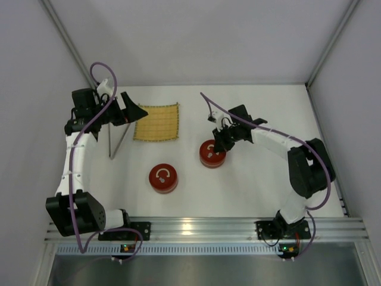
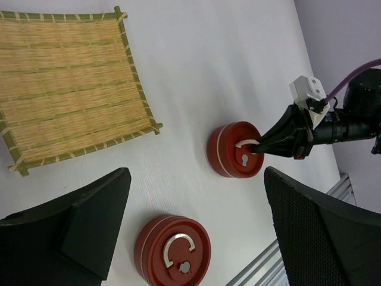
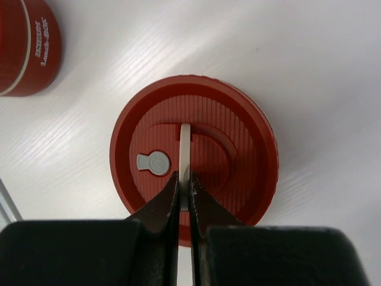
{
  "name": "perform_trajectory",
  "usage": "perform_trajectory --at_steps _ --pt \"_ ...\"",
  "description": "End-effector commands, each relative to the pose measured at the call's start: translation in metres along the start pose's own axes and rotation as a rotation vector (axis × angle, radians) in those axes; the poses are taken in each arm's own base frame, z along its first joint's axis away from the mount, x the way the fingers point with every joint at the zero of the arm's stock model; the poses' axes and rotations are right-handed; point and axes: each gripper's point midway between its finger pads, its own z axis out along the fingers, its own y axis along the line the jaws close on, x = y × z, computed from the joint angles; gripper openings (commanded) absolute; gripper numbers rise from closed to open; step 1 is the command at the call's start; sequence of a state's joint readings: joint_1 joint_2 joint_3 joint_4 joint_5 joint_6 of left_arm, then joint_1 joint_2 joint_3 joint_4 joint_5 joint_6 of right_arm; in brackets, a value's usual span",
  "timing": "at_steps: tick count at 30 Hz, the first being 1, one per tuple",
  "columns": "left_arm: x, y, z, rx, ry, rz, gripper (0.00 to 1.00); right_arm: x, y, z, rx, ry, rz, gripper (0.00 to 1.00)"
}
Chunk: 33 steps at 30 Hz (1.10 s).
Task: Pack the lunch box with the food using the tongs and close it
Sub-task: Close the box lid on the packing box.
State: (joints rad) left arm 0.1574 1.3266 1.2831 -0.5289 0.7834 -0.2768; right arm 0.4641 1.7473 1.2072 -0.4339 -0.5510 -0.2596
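Note:
Two round red lunch boxes stand with their lids on. My right gripper is shut on the upright white handle of the right lunch box, which also shows as a red lunch box in the left wrist view. The left lunch box has its handle lying flat. High over the table's left side, my left gripper hangs open and empty beside the mat's left edge. The thin metal tongs lie on the table below it. No food is in view.
A yellow woven mat lies bare at the back middle. Grey walls enclose the table on three sides. An aluminium rail with both arm bases runs along the near edge.

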Motion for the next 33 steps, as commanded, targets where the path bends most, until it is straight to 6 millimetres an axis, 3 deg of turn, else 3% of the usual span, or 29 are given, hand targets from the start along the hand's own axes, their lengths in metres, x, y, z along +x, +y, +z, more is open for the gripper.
perform_trajectory --at_steps 1,2,4,9,16,17,18,21,26,33 --pt "-0.008 -0.01 -0.014 -0.006 -0.041 0.105 0.98 0.031 0.012 -0.003 0.049 0.047 0.087 0.0" --pt "-0.004 -0.007 -0.012 -0.012 -0.029 0.108 0.98 0.028 0.012 -0.007 0.086 0.021 0.117 0.0" --pt "0.002 -0.001 -0.012 -0.024 -0.012 0.134 0.98 0.044 0.019 -0.003 0.112 0.039 0.153 0.0" --pt "0.02 0.013 -0.008 -0.047 0.025 0.183 0.98 0.045 0.023 -0.005 0.179 -0.016 0.199 0.0" --pt "0.023 0.022 -0.003 -0.064 0.038 0.168 0.98 0.04 0.044 0.002 0.135 -0.042 0.205 0.0" --pt "0.023 0.022 -0.002 -0.059 0.041 0.163 0.98 0.038 0.047 0.002 0.125 -0.042 0.207 0.02" --pt "0.023 0.022 -0.001 -0.057 0.042 0.159 0.98 0.037 0.05 0.003 0.118 -0.042 0.21 0.13" --pt "0.022 0.022 0.0 -0.052 0.041 0.162 0.98 0.037 0.052 0.003 0.11 -0.036 0.227 0.23" --pt "0.023 0.022 0.0 -0.047 0.044 0.162 0.98 0.036 0.054 -0.001 0.107 -0.025 0.216 0.26" --pt "0.024 0.017 0.0 -0.023 0.047 0.158 0.98 0.017 0.06 -0.012 0.085 -0.059 0.182 0.47"
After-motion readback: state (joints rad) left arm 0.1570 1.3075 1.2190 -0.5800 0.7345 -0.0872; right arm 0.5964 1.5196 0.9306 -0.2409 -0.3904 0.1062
